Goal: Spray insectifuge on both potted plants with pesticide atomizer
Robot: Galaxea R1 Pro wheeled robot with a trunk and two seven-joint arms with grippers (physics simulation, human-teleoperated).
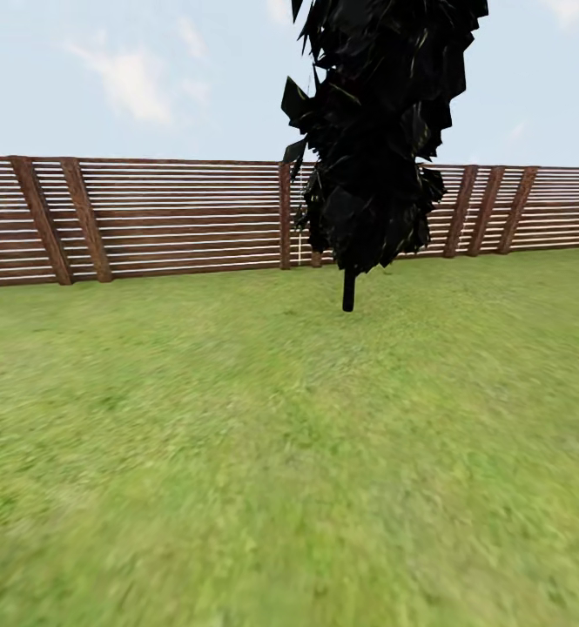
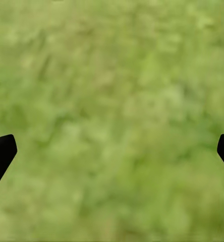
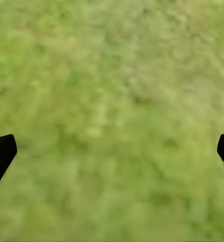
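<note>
Both tools hang spread wide over blurred lawn [image 1: 289, 488] and grip nothing: left tool [image 2: 112, 151], right tool [image 3: 112, 151]. Ahead stand a dark tree [image 1: 372, 131] and the slatted fence [image 1: 176, 218]. No atomizer or potted plant can be placed from here, and no containers appear. Best now, I judge, is turning the base slowly, scanning low for grey pots and the small white-and-black sprayer.

Dark tree [image 1: 372, 131] on lawn [image 1: 237, 453] w/ fence [image 1: 167, 218] behind.
</note>
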